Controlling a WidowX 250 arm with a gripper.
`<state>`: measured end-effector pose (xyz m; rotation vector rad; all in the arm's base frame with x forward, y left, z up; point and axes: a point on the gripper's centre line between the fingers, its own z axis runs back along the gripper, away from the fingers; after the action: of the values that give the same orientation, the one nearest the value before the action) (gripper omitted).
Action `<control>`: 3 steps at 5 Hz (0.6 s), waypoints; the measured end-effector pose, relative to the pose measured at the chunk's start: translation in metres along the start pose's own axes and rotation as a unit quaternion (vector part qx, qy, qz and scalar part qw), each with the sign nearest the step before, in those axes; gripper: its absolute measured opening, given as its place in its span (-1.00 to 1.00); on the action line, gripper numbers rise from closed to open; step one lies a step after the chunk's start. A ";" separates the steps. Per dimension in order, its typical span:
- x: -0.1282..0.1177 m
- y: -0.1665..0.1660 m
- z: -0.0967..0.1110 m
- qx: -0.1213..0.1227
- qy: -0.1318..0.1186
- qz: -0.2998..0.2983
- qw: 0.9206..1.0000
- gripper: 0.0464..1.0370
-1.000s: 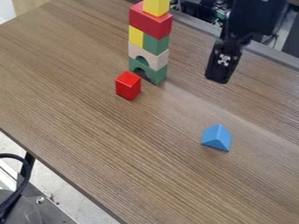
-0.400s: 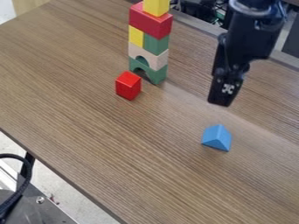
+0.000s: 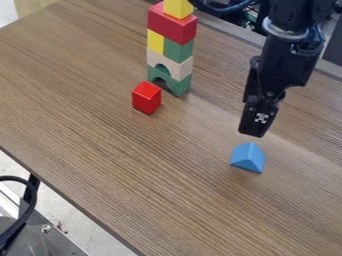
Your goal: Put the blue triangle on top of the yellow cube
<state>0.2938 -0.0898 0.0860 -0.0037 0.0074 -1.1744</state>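
Note:
My black gripper [image 3: 252, 134] hangs at the right, its tip just above and behind the blue triangle in the view. The blue triangle [image 3: 248, 158], a small wedge block, lies on the table with a sloped face toward the camera. At the top edge of the view, the yellow cube [image 3: 178, 8] sits on the red block that caps the tower; its upper part is partly cut off.
Under the cube, the tower has a red block [image 3: 172, 24], yellow and green blocks, a beige arch [image 3: 169, 62] and a green arch [image 3: 179, 85]. A red block [image 3: 146, 98] stands just in front. The wooden table [image 3: 133, 165] has its edge at lower left.
The gripper has come down from the upper right toward the blue triangle, and more of the arm shows. The blocks have stayed where they were.

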 end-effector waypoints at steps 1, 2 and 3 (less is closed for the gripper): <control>0.000 0.001 -0.024 -0.022 0.025 -0.002 0.999 0.92; 0.008 0.005 -0.035 -0.025 0.036 0.000 0.999 0.92; 0.010 0.006 -0.046 -0.031 0.042 0.006 0.999 0.92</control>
<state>0.3024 -0.0964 0.0401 -0.0091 0.1185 -1.1606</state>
